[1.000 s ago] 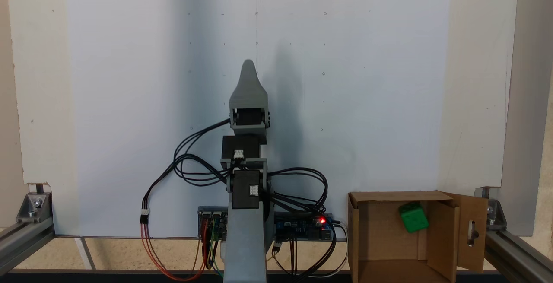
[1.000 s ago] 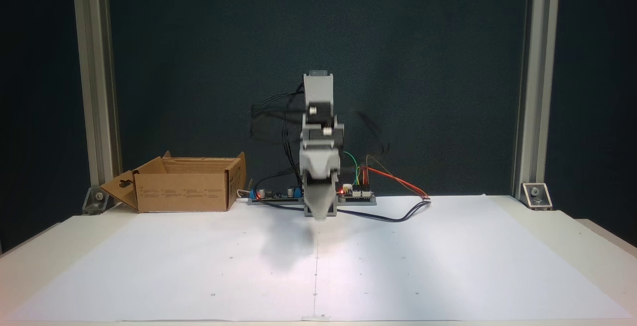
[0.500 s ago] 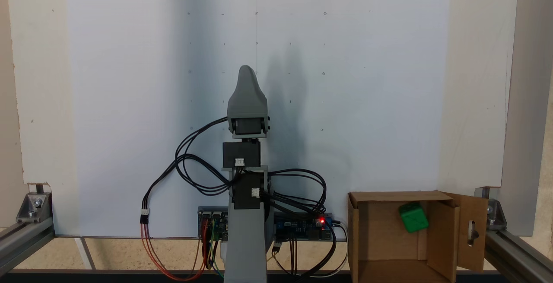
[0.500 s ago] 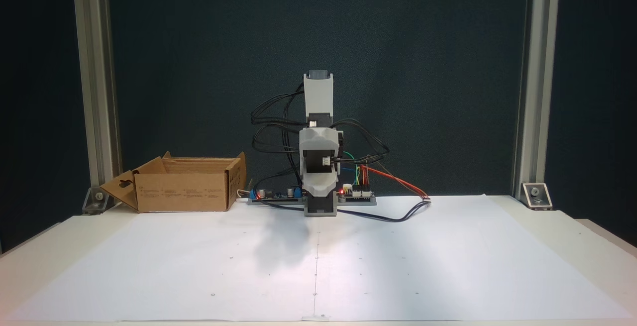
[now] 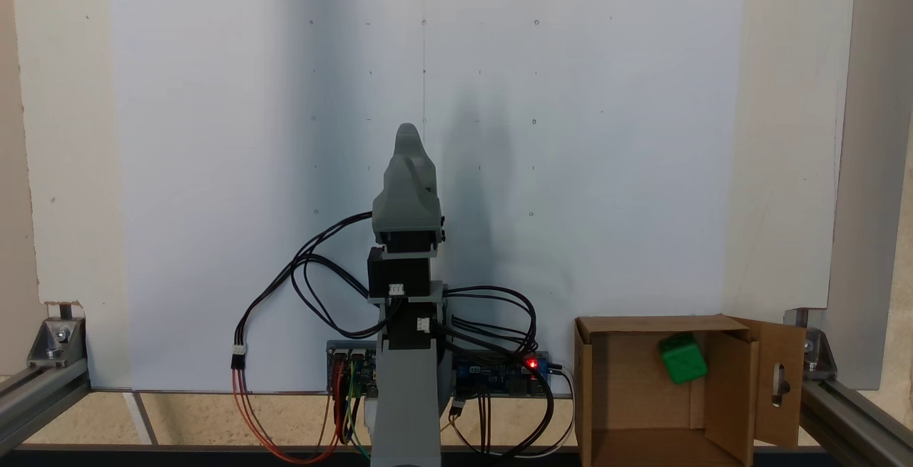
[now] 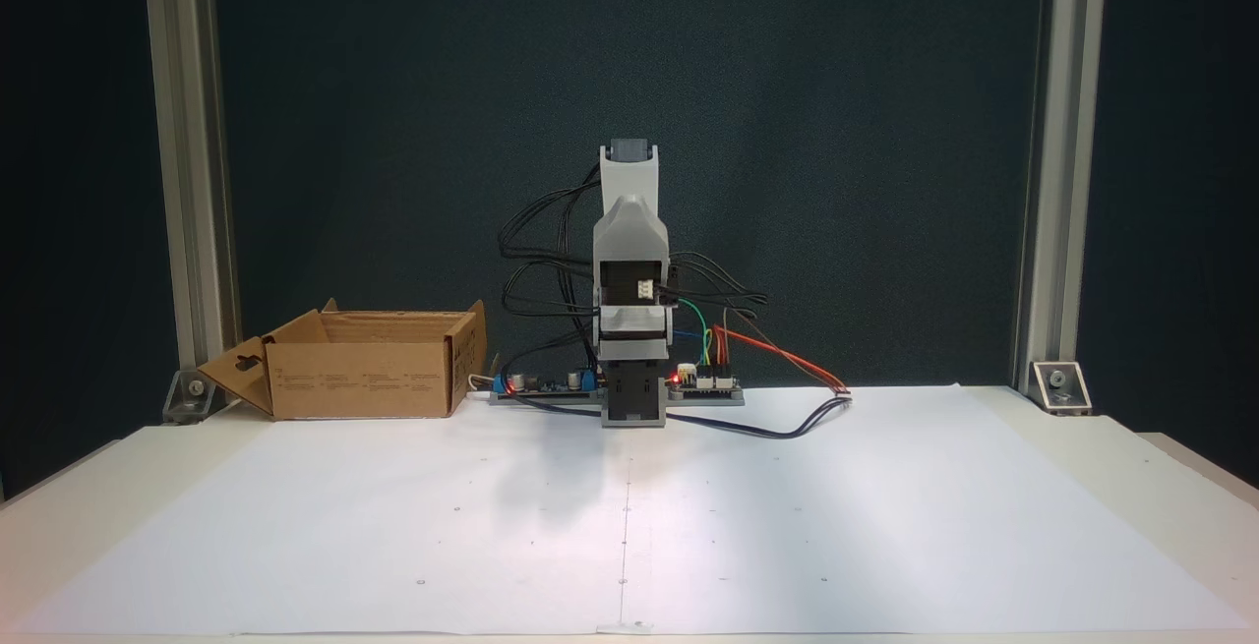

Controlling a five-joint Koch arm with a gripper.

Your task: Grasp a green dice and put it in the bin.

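Observation:
The green dice [image 5: 682, 358] lies inside the bin [image 5: 635, 388], a brown cardboard box with a slotted side flap, close to its far wall. In a fixed view the bin [image 6: 364, 379] stands at the back left beside the arm's base, and its wall hides the dice. The gripper [image 5: 406, 132] is held above the white sheet in front of the base, far from the bin and holding nothing. It tapers to a single visible tip, so the jaws' spacing does not show. The gripper [image 6: 632, 322] points toward the camera, folded close to the arm.
A white paper sheet [image 5: 214, 132] covers the table. Circuit boards [image 5: 506, 374] and looping cables [image 5: 314, 289] sit around the arm's base. Aluminium frame posts [image 6: 187, 162] stand at the table's back corners, with brackets [image 5: 53, 342] at their feet.
The arm has folded back toward its base. The gripper swung up from pointing down at the sheet and its tip drew closer to the base. The dice and bin stayed put.

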